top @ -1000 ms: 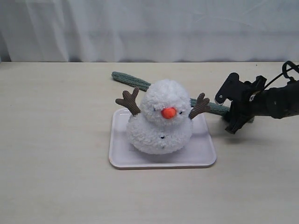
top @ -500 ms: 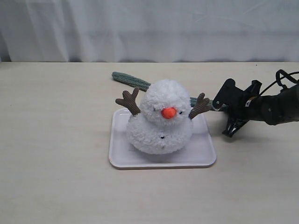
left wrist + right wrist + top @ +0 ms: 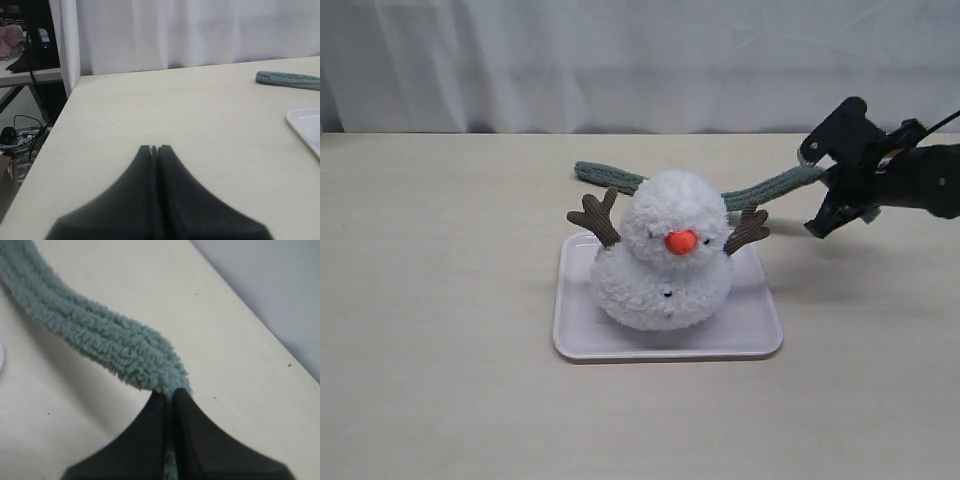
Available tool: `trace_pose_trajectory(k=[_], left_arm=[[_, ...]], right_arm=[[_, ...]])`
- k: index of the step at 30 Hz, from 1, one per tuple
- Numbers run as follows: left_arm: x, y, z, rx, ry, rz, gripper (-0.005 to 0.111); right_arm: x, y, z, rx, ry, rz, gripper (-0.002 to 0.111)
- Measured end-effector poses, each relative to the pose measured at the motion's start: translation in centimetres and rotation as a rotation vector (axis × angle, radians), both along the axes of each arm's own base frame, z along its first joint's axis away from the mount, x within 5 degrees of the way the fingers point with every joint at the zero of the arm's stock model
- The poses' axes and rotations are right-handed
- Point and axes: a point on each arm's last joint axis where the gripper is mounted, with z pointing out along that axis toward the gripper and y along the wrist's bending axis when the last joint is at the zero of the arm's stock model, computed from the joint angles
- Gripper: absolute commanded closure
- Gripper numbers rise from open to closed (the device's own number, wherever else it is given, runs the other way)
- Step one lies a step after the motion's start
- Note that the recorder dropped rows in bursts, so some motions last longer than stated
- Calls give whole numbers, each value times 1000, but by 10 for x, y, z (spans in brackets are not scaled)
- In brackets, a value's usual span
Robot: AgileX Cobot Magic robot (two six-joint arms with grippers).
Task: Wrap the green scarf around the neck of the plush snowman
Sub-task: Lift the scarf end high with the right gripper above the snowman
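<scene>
Right wrist view, right gripper (image 3: 170, 396) pinching green scarf (image 3: 100, 335) end, strip passing behind plush snowman (image 3: 665, 270)

I note the right gripper (image 3: 823, 178) clamping the green scarf (image 3: 770, 187) by its raised end. The scarf runs behind the plush snowman (image 3: 665, 255).

I've got a pale beige table (image 3: 440, 300) here, a white tray (image 3: 570, 335) sitting flat at mid-frame, and one end of the green scarf (image 3: 605, 176) lying just above it.
</scene>
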Motion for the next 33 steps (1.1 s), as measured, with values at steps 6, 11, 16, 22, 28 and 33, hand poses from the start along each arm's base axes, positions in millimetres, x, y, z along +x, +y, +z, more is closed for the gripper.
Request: trace_pose_trajectory(k=[6,11,16,22,28,33], left_arm=[[0,0,0,0,0,0,107],[0,0,0,0,0,0,107],[0,0,0,0,0,0,107],[0,0,0,0,0,0,107],[0,0,0,0,0,0,107],[0,0,0,0,0,0,107]], right_arm=[[-19,3,57,88,-61,-65,104],[-45,37,114,121,-184,30,104],[-91,72,178,177,-364,171,104],[-152,96,234,258,-533,326,104],[-208,104,267,338,-623,467,104],[-256,108,288,437,-695,620,104]])
